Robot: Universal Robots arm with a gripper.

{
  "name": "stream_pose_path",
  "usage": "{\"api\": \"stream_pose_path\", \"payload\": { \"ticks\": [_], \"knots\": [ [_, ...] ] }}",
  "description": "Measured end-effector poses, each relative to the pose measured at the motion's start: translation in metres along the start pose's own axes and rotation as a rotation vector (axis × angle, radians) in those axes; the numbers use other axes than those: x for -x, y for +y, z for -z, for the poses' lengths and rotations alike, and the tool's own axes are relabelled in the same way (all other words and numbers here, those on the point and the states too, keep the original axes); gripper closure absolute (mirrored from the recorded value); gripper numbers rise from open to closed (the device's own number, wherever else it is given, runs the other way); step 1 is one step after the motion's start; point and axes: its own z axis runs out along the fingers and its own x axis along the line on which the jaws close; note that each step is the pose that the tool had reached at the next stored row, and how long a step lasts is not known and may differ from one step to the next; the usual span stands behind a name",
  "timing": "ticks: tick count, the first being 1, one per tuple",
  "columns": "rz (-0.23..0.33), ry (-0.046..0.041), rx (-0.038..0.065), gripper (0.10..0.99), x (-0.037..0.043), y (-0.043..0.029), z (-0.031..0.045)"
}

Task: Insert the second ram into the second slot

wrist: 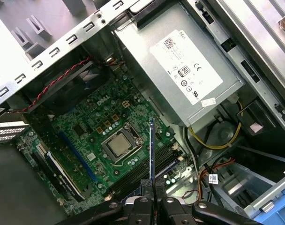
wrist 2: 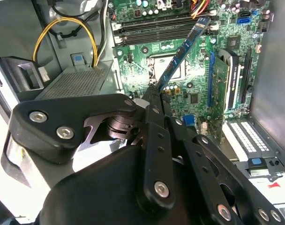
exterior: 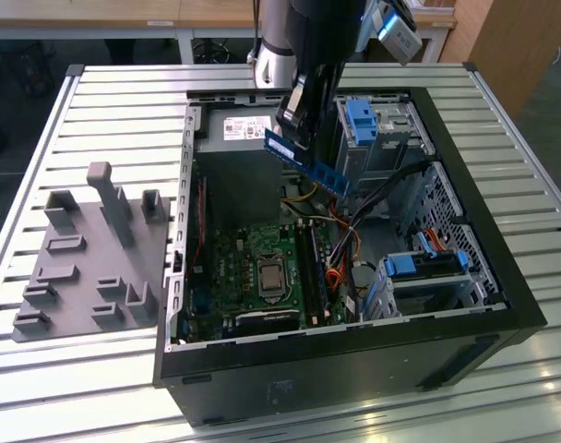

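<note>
Hand | clamped on second ram | above motherboard

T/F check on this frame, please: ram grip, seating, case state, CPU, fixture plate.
1. The end effector is shut on the second ram. True.
2. The second ram is seated in a slot. False: it hangs tilted in the air above the motherboard, held near its middle.
3. The computer case lies open with the motherboard exposed. True.
4. A cooler covers the CPU. False: the chip sits bare in its socket.
5. A grey fixture plate lies on the table at the exterior view's left of the case. True.
</note>
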Motion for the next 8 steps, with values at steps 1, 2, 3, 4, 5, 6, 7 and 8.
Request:
{"api": "stream_pose_path", "payload": {
  "ticks": [1, 2, 3, 4, 5, 6, 7, 8],
  "knots": [
    [0.0, 0.0, 0.0, 0.957, -0.0005, -0.0004, 0.0],
    [0.0, 0.0, 0.0, 0.957, -0.001, -0.0008, -0.0001],
    [0.0, -0.0001, 0.0, 0.957, -0.0014, -0.0011, -0.0001],
    [0.0, 0.0, 0.0, 0.957, -0.0018, -0.0014, -0.0002],
    [0.0, -0.0001, 0.0, 0.957, -0.002, -0.0016, -0.0002],
    [0.0, -0.0002, 0.0, 0.957, -0.0022, -0.0018, -0.0003],
    [0.0, -0.0001, 0.0, 0.957, -0.0024, -0.0019, -0.0003],
    [0.0, 0.0, 0.0, 0.957, -0.0025, -0.002, -0.0003]
  ]
}}
